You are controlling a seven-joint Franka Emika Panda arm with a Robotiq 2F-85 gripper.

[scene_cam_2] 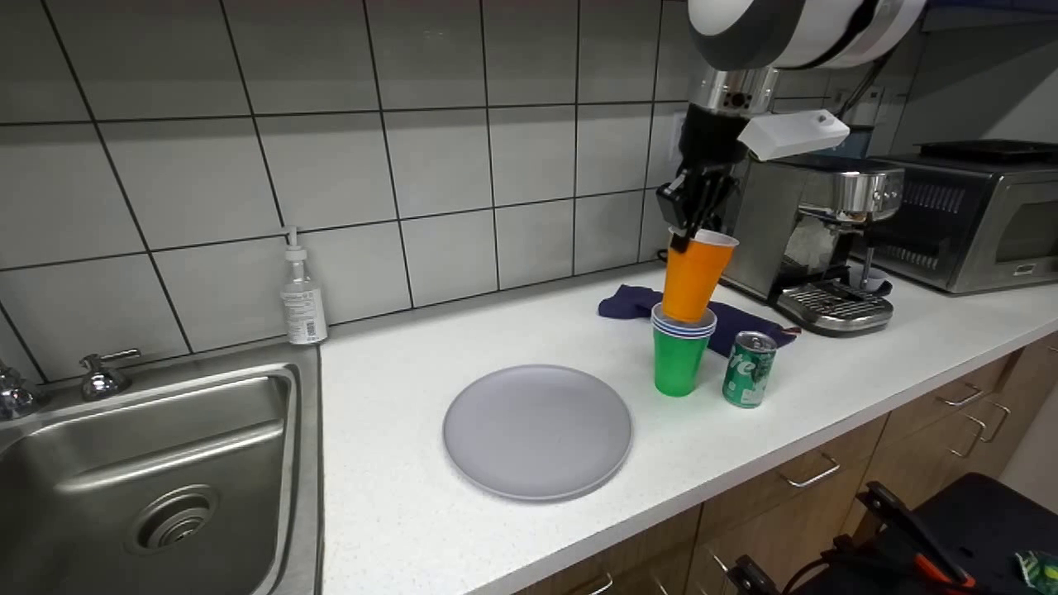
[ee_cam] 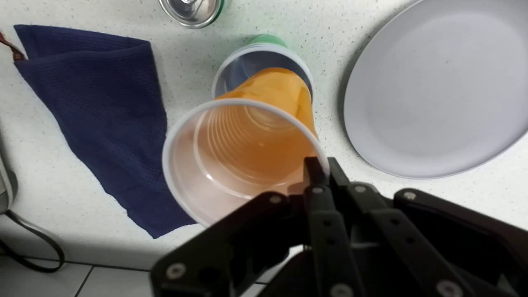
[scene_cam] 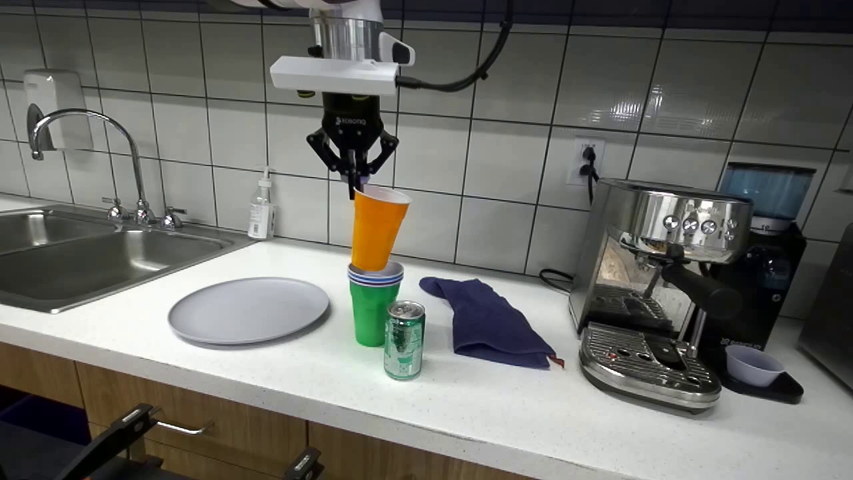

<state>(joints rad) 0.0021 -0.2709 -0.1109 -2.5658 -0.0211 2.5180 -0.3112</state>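
My gripper [ee_cam: 326, 171] is shut on the wall of an orange cup [ee_cam: 284, 90] at its white rim, one finger inside and one outside. In both exterior views the orange cup [scene_cam: 376, 230] hangs tilted, its mouth up. Its base is at the mouth of a green cup stack [scene_cam: 373, 313] standing on the counter; whether they touch I cannot tell. Several pale rims show at the top of the stack [scene_cam_2: 676, 364]. Close beside the stack stands a green can [scene_cam: 404, 347], upright. The inside of the orange cup looks bare.
A grey plate [scene_cam_2: 537, 434] lies beside the stack, toward the sink [scene_cam: 120, 267]. On the stack's other side is a dark blue cloth [scene_cam: 490, 327], then a coffee machine [scene_cam: 660, 293]. A soap bottle [scene_cam_2: 302, 297] stands by the tiled wall behind.
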